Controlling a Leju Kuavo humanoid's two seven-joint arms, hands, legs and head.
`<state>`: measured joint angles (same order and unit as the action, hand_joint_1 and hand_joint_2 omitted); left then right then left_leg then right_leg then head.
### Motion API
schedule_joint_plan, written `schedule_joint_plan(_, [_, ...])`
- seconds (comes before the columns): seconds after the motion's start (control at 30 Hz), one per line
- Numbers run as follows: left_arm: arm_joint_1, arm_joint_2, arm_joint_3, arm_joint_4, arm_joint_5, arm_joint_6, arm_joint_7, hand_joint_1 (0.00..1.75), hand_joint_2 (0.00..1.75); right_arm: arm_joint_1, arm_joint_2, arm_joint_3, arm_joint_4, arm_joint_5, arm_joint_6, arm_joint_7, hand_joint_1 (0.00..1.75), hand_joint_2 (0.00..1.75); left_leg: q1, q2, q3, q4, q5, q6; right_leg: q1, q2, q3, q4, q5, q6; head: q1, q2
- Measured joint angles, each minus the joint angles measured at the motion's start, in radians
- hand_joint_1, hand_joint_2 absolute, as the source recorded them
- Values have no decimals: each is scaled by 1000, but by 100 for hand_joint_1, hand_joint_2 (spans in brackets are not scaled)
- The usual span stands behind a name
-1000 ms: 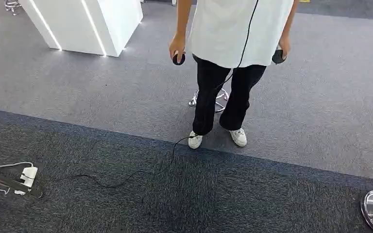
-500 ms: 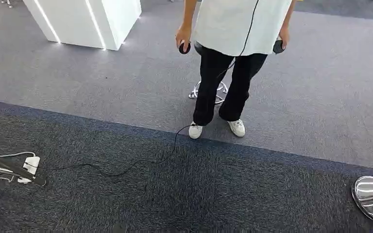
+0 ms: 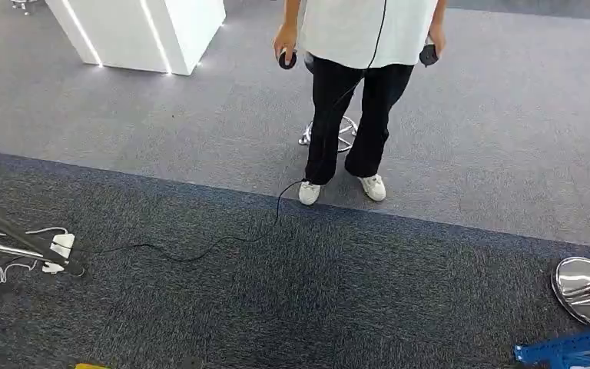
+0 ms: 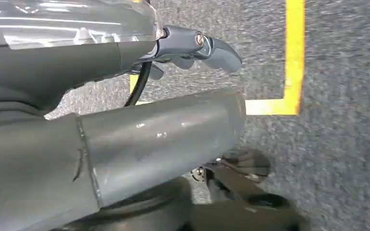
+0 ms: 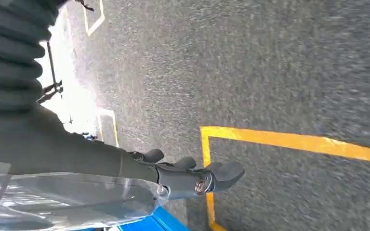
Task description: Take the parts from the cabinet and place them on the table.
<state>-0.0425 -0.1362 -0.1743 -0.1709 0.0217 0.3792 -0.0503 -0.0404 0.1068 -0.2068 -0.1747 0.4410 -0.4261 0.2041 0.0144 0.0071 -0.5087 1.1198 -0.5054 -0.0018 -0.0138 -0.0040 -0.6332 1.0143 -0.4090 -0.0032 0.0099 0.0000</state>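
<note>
At the bottom right corner of the head view a blue metal frame (image 3: 565, 347) juts in, and just above it lies a shiny chrome disc base (image 3: 584, 289) on the dark carpet (image 3: 315, 300). At the lower left, a white power strip (image 3: 59, 250) with white cords sits beside a dark slanting bar. From it a thin black cable (image 3: 200, 254) snakes across the dark carpet toward the middle of the frame.

Past the dark band the lighter grey carpet (image 3: 507, 154) begins. A person (image 3: 353, 92) in black trousers, white shoes and a white shirt stands there at upper centre, holding a dark round controller (image 3: 286, 59) in each hand; a chrome stool base (image 3: 342, 132) shows behind the legs. A white lit cabinet (image 3: 142, 31) stands at the upper left.

In the left wrist view the left hand (image 4: 192, 45) hangs over grey carpet with yellow floor tape (image 4: 294, 57); its fingers are loosely apart and hold nothing. In the right wrist view the right hand (image 5: 192, 175) likewise hangs over carpet, fingers slightly spread and empty. I cannot make out any parts, in the hands or elsewhere.
</note>
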Motion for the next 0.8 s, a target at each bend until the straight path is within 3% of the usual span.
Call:
schedule_joint_plan(0.03, [-3, 0, 0, 0, 0, 0, -3, 0, 0, 0, 0, 0, 0, 0, 0, 0, 0, 175, -3, -3, 65, -92, -43, 2, 2, 1, -11, 8, 6, 7, 0, 0])
schedule_joint_plan(0.07, [-3, 0, 0, 0, 0, 0, -7, 0, 0, 1, 0, 0, 0, 0, 0, 0, 0, 175, -9, -10, 81, -135, -57, 12, 1, 1, -14, 14, 13, 15, 2, 0])
schedule_joint_plan(0.13, [-1, 0, 0, 0, 0, 0, -9, 0, 0, -1, 0, 0, 0, 0, 0, 0, 0, 175, -13, -10, 67, -129, -54, 26, 0, 0, -12, 6, 27, 27, -2, 0])
schedule_joint_plan(0.17, [1, 0, 0, 0, 1, 0, -8, 0, 0, -1, 0, 0, 0, 0, 0, 0, 0, 175, -15, -7, 63, -133, -44, 40, -2, 1, -12, 0, 35, 39, 0, 0])
schedule_joint_plan(0.2, [1, 0, 0, 0, 2, 0, -9, 0, 0, 1, 0, 0, 0, 0, 0, 0, 0, 175, -11, -1, 58, -139, -30, 54, -8, 2, -16, 9, 28, 43, -1, 0])
schedule_joint_plan(0.23, [0, 0, 0, 0, 3, 0, -8, 0, 0, 2, 0, 0, 0, 0, 0, 0, 0, 175, -12, 1, 49, -141, -20, 61, -8, 3, -26, 34, -21, 44, -1, 0])
schedule_joint_plan(0.3, [1, 0, 0, 0, 3, 0, -7, 0, 0, 3, 1, 0, 0, 0, 1, 0, 0, 175, -15, 3, 27, -140, 0, 69, -9, 3, -63, 159, -145, 50, 2, 0])
schedule_joint_plan(0.33, [1, 0, 0, 0, 3, -1, -7, 0, 0, 3, 2, 0, 0, 0, 1, 0, 0, 175, -17, 5, 15, -139, 8, 70, -9, 4, -81, 226, -178, 53, 3, 0])
schedule_joint_plan(0.37, [2, 0, 0, 0, 4, -1, -7, 0, 0, 3, 1, 0, 0, 0, 1, 0, 0, 175, -21, 6, 0, -136, 18, 70, -9, 3, -93, 290, -183, 54, 2, 0])
schedule_joint_plan(0.4, [2, 0, 0, 0, 4, -2, -7, 0, 0, 3, 1, 0, 0, 0, 1, 0, 0, 0, -22, 7, -12, -133, 24, 69, -8, 3, -84, 303, -161, 53, 2, 0])
schedule_joint_plan(0.43, [2, 0, 0, 0, 6, -2, -7, 0, 0, 3, 1, 0, 0, -2, 1, 0, 0, 0, -23, 7, -24, -130, 29, 68, -7, 3, -54, 273, -132, 50, 2, 0])
schedule_joint_plan(0.47, [2, 0, 0, 0, 6, -2, -7, 0, 0, 4, 1, 0, 0, -6, 1, -1, 0, 0, -23, 7, -29, -127, 35, 66, -5, 3, 8, 192, -102, 45, 2, 0])
schedule_joint_plan(0.5, [2, -1, 0, 0, 6, -2, -7, 0, 0, 5, 1, 0, 0, -11, 1, -3, 0, 0, -23, 9, -34, -123, 38, 64, -1, -1, 76, 94, -88, 37, 2, 0])
schedule_joint_plan(0.53, [2, -2, 0, 0, 7, -2, -7, 0, 0, 3, 1, 0, 0, -14, 1, -6, 0, 0, -24, 11, -35, -120, 39, 62, 5, -23, 137, 8, -98, 29, 3, 0])
schedule_joint_plan(0.57, [4, -2, 0, 0, 7, -3, -8, 0, 0, 1, 1, -1, 0, -17, 2, -10, 0, 0, -27, 15, -39, -115, 42, 56, 14, -30, 149, -20, -103, 21, 0, 0])
schedule_joint_plan(0.67, [2, -3, 0, 0, 9, -3, -8, 0, 0, 0, 1, -7, 0, -19, 4, -13, 0, 0, -25, 32, -37, -119, 51, 41, 18, -18, 138, -26, -95, 4, 3, 0])
schedule_joint_plan(0.7, [1, -3, 0, 0, 9, -3, -9, 0, 0, 0, 1, -10, 0, -19, 4, -13, 0, 0, -29, 33, -42, -114, 46, 35, 5, -13, 140, -41, -82, -6, 3, 0])
schedule_joint_plan(0.77, [1, -3, 0, 0, 9, -3, -11, 0, 0, -1, 3, -14, 0, -23, 6, -14, 0, 0, -22, 8, -69, -44, -18, 25, 6, -7, 134, -46, -73, -17, 0, 0])
schedule_joint_plan(0.8, [2, -3, 0, 0, 10, -3, -10, 0, 0, -1, 3, -15, 0, -26, 7, -15, 0, 0, -17, 3, -102, 37, -68, 20, 7, -2, 127, -46, -70, -20, 1, 0])
